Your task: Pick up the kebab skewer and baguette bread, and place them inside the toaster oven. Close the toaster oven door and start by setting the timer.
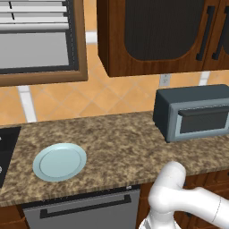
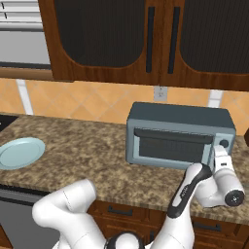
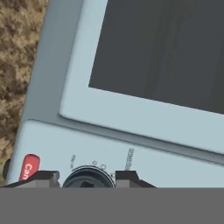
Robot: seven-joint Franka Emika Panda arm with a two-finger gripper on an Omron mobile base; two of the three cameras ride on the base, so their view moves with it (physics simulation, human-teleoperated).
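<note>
Straddling the timer knob (image 3: 88, 178) with one tip on either side, the gripper (image 3: 87, 179) stands narrow; whether the pads actually press it I cannot tell. That knob looks small, rigid and ribbed, so it should turn best pinched squarely across its rim, though smooth plastic may slip. A red brand label sits just beside it. Outward, the toaster oven door (image 2: 171, 146) is shut on the toaster oven (image 2: 179, 132), near the counter's (image 1: 120, 143) right end; a pale blue plate (image 1: 59, 162) lies towards the left.
</note>
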